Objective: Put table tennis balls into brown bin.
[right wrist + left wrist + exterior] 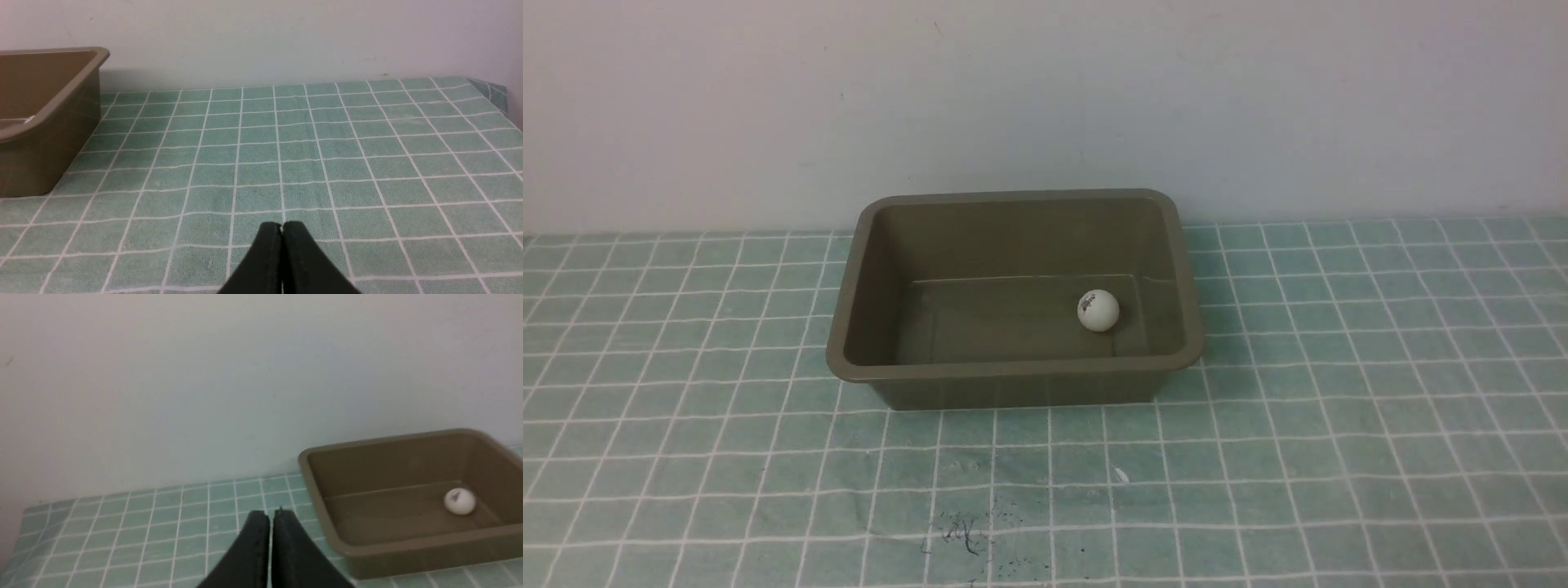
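Note:
The brown bin (866,269) stands at the middle back of the table, close to the wall. Inside it, on the floor near its right side, rests the white table tennis ball (1098,310) with a dark printed mark. In the left wrist view the bin (327,539) and the ball (460,501) lie off to one side of my left gripper (271,514), which is shut and holds nothing. My right gripper (282,227) is shut over bare cloth, away from the bin's corner (49,110). Neither arm appears in the front view.
A green cloth with a white grid (1339,408) covers the table. A plain wall (1045,98) rises just behind the bin. The cloth's far corner (490,90) shows in the right wrist view. Small dark specks (960,531) mark the cloth near the front.

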Tool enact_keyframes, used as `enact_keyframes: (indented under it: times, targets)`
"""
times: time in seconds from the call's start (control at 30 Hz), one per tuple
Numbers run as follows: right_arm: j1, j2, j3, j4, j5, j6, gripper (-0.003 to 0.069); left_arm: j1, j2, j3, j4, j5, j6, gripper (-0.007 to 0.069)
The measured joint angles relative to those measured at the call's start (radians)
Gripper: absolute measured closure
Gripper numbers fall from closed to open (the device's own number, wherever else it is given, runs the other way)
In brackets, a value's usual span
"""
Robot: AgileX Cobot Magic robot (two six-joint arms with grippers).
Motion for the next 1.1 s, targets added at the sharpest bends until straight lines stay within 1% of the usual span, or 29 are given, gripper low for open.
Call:
enact_keyframes:
  times: [0.03,0.07,0.1,0.13,0.17,0.2,0.27,0.4,1.1]
  targets:
    - [0.0,0.0,0.0,0.0,0.0,0.0,0.0672,0.004,-0.01,0.021,0.0,-0.012,-0.001,0.0629]
    - [0.0,0.0,0.0,0.0,0.0,0.0,0.0672,0.011,-0.084,0.171,0.001,-0.088,-0.002,0.0629]
    - [0.0,0.0,0.0,0.0,0.0,0.0,0.0672,0.012,-0.133,0.264,0.002,-0.126,-0.003,0.0629]
    - [0.0,0.0,0.0,0.0,0.0,0.0,0.0672,0.012,-0.133,0.278,0.002,-0.132,-0.004,0.0629]
    - [0.0,0.0,0.0,0.0,0.0,0.0,0.0672,0.012,-0.178,0.373,0.002,-0.159,-0.004,0.0629]
    - [0.0,0.0,0.0,0.0,0.0,0.0,0.0672,0.012,-0.191,0.418,0.002,-0.17,-0.007,0.0629]
    - [0.0,0.0,0.0,0.0,0.0,0.0,0.0672,0.012,-0.199,0.465,0.002,-0.161,-0.008,0.0629]
    - [0.0,0.0,0.0,0.0,0.0,0.0,0.0672,0.012,-0.2,0.476,0.003,-0.102,-0.01,0.0629]
    - [0.0,0.0,0.0,0.0,0.0,0.0,0.0672,0.013,-0.2,0.476,0.003,-0.101,-0.011,0.0629]
